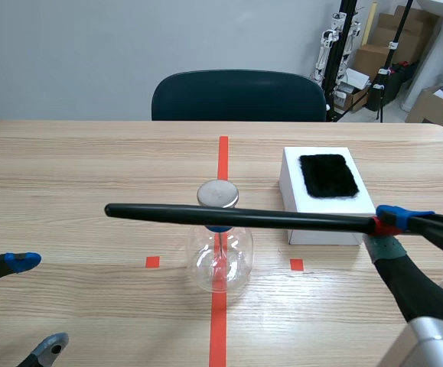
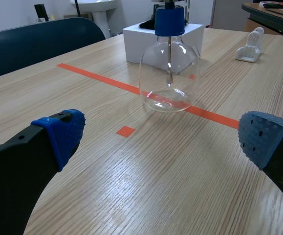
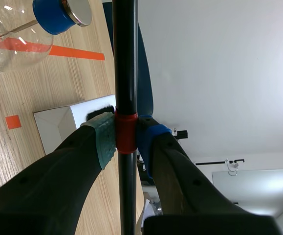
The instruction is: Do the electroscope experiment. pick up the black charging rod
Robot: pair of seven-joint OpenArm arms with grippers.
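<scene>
Right fingers clamp the black charging rod at its red band; left fingers gape wide, empty

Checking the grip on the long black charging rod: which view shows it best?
The right wrist view: the right gripper clamps the long black charging rod at its red band. The scene view shows its whole length, crossing the clear glass flask; the left wrist view lacks it.
</scene>
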